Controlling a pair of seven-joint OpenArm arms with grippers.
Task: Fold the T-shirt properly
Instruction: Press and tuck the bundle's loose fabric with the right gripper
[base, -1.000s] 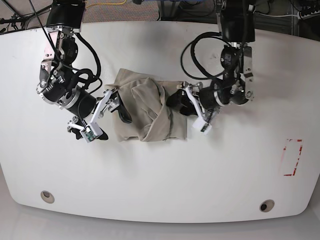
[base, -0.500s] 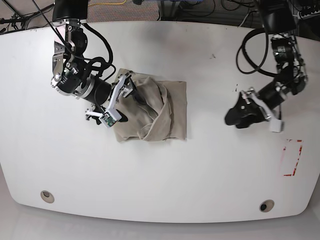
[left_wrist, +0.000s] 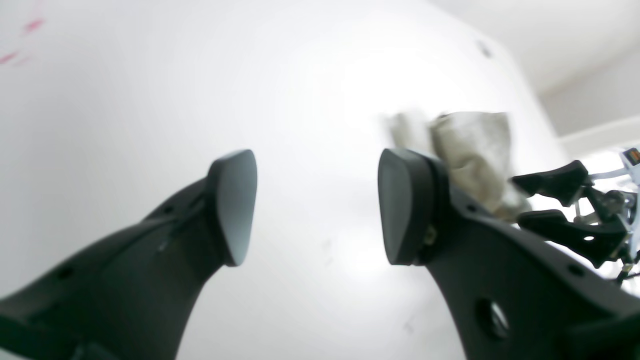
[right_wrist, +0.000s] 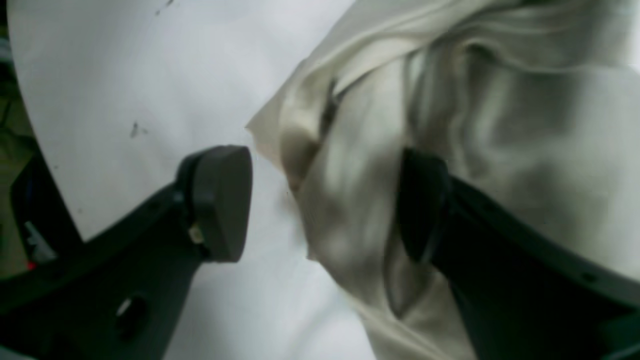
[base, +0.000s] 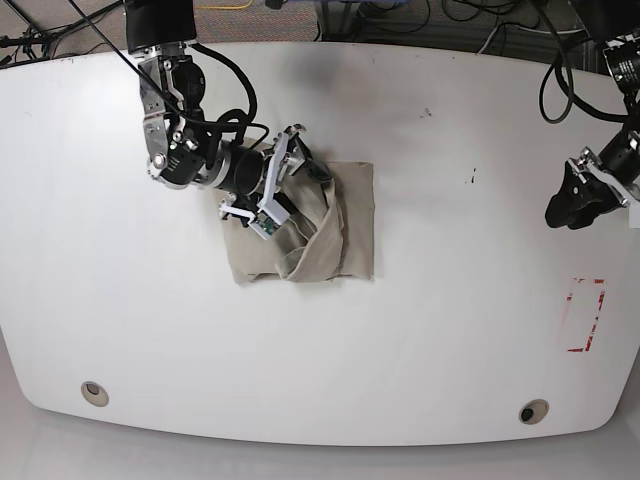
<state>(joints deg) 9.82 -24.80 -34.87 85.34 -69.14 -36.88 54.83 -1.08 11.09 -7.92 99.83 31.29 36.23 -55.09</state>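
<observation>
The folded T-shirt (base: 320, 225) is laid mid-bench (base: 420, 340), its upper left edge straddled by the spread right hand (right_wrist: 320, 200), while the left hand (left_wrist: 315, 205) is held spread far off.

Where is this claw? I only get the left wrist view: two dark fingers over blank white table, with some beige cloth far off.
Observer: The base view shows the left gripper near the right edge of the table, well away from the T-shirt.
Operator: What is the other claw doing?
Observer: The right wrist view shows the right gripper open astride the shirt's edge, with one finger over bare table and the other over the fabric.
Operator: Does the shirt look folded?
Observer: Only partly. From the base view it is a rough rectangle with a bunched ridge running across it.
</observation>
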